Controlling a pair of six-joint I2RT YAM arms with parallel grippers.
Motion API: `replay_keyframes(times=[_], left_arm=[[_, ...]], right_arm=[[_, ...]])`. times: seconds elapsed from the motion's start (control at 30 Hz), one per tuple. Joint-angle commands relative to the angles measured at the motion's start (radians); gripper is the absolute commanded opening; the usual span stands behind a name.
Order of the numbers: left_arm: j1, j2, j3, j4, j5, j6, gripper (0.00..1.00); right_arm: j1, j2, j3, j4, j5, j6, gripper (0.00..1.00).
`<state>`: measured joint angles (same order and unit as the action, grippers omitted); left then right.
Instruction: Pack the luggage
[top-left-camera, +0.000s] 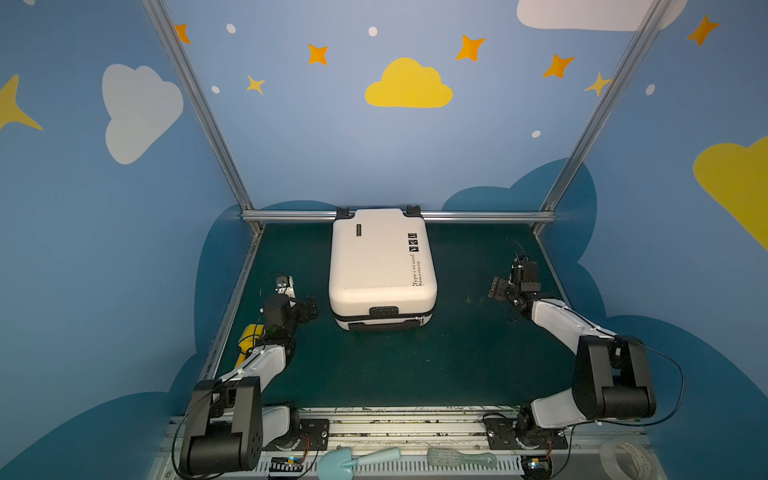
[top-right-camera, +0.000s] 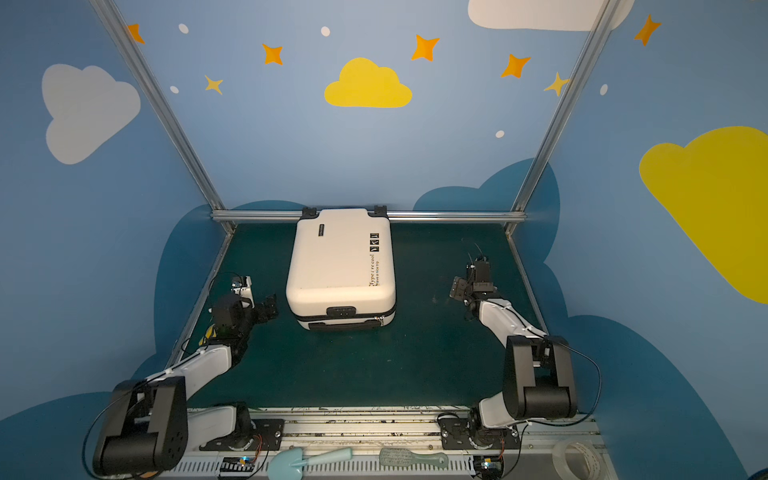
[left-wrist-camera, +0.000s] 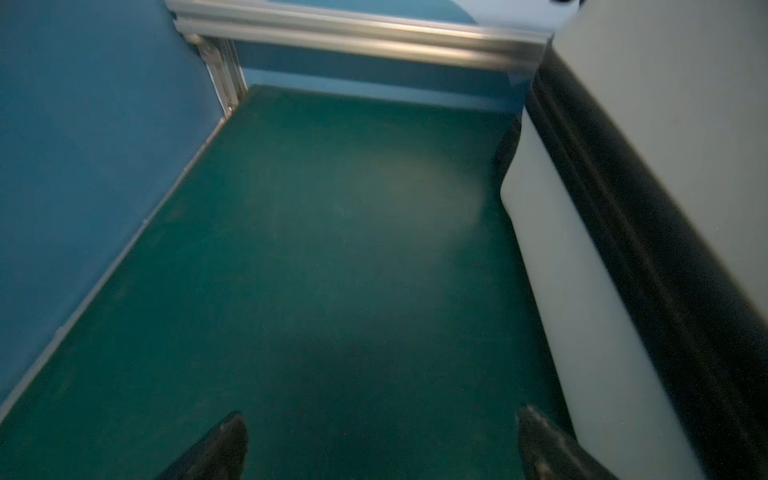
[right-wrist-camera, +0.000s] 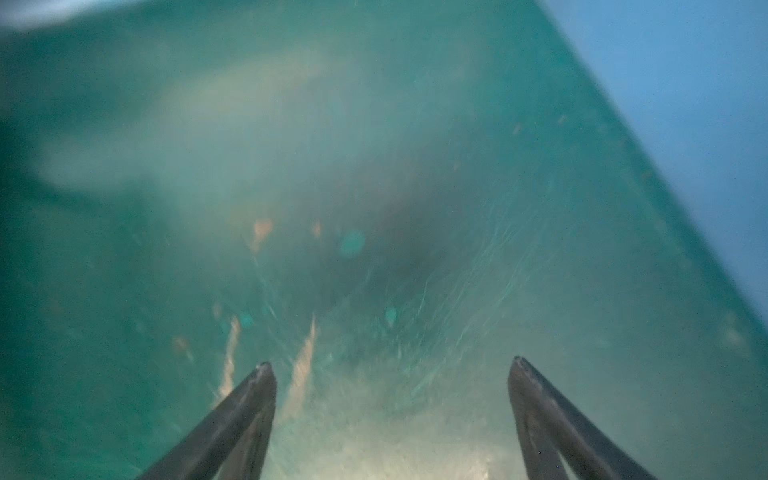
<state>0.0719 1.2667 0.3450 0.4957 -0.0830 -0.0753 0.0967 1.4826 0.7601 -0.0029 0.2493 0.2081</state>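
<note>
White luggage (top-left-camera: 374, 266), flat, zipped shut

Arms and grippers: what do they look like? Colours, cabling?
Left arm and right arm: white link shells, boxy black joints, thin black cables looped outside. Left gripper and right gripper: black, two tapered fingers each. No markings visible.

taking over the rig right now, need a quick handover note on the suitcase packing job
Left hand: open, empty, low over the table, close beside the suitcase's left side.
Right hand: open, empty, over bare table to the right, well apart from the suitcase.
Suitcase: lying flat and shut, at the far edge of the table.
Done: lid is down; contents hidden.
Left: check the zipper is fully closed. A shovel and brush lie off the table, by the arm bases.
</note>
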Motion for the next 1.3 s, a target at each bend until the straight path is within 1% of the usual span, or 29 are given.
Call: replay_keyframes(times=[0.0, 0.07, 0.1, 0.13, 0.17, 0.2, 0.27, 0.3, 0.33, 0.37, 0.43, 0.47, 0.5, 0.53, 0.6, 0.67, 1.27], left_arm=[[-0.009, 0.023, 0.013, 0.136, 0.026, 0.056, 1.0], [-0.008, 0.055, 0.038, 0.132, 0.056, 0.055, 1.0], [-0.009, 0.065, 0.054, 0.105, 0.087, 0.07, 1.0], [-0.01, 0.075, 0.054, 0.125, 0.109, 0.071, 1.0], [-0.009, 0.08, 0.052, 0.137, 0.13, 0.072, 1.0], [-0.01, 0.091, 0.039, 0.168, 0.152, 0.076, 1.0], [-0.008, 0.139, 0.016, 0.262, 0.188, 0.076, 1.0], [-0.01, 0.167, 0.015, 0.288, 0.201, 0.081, 1.0], [-0.01, 0.187, 0.021, 0.298, 0.209, 0.085, 1.0], [-0.01, 0.211, 0.029, 0.299, 0.212, 0.089, 1.0], [-0.013, 0.265, 0.037, 0.345, 0.224, 0.075, 1.0], [-0.012, 0.292, 0.056, 0.349, 0.232, 0.08, 1.0], [-0.007, 0.292, 0.057, 0.346, 0.202, 0.054, 1.0], [-0.007, 0.287, 0.07, 0.314, 0.199, 0.049, 1.0], [-0.008, 0.266, 0.093, 0.226, 0.205, 0.082, 1.0], [-0.008, 0.272, 0.082, 0.266, 0.201, 0.069, 1.0], [-0.01, 0.269, 0.088, 0.245, 0.2, 0.077, 1.0]], right_arm=[[0.025, -0.005, -0.058, 0.195, 0.014, -0.102, 0.87], [0.026, -0.013, -0.057, 0.193, -0.001, -0.135, 0.87], [0.021, -0.01, -0.075, 0.226, -0.012, -0.142, 0.87], [0.014, -0.007, -0.106, 0.272, -0.037, -0.14, 0.87], [0.011, -0.016, -0.148, 0.341, -0.056, -0.184, 0.87], [0.003, -0.028, -0.174, 0.371, -0.078, -0.185, 0.87], [-0.024, -0.051, -0.231, 0.428, -0.138, -0.143, 0.87], [-0.032, -0.036, -0.296, 0.561, -0.159, -0.195, 0.87], [-0.033, -0.026, -0.333, 0.655, -0.144, -0.198, 0.87], [-0.037, -0.019, -0.335, 0.681, -0.134, -0.188, 0.87], [-0.039, -0.022, -0.288, 0.581, -0.144, -0.185, 0.87], [-0.044, -0.019, -0.249, 0.5, -0.146, -0.15, 0.87], [-0.049, -0.024, -0.232, 0.454, -0.154, -0.129, 0.88], [-0.049, -0.022, -0.24, 0.475, -0.156, -0.139, 0.88], [-0.05, -0.023, -0.234, 0.463, -0.154, -0.133, 0.88], [-0.048, -0.029, -0.234, 0.455, -0.148, -0.126, 0.88], [-0.051, -0.024, -0.226, 0.443, -0.156, -0.123, 0.88]])
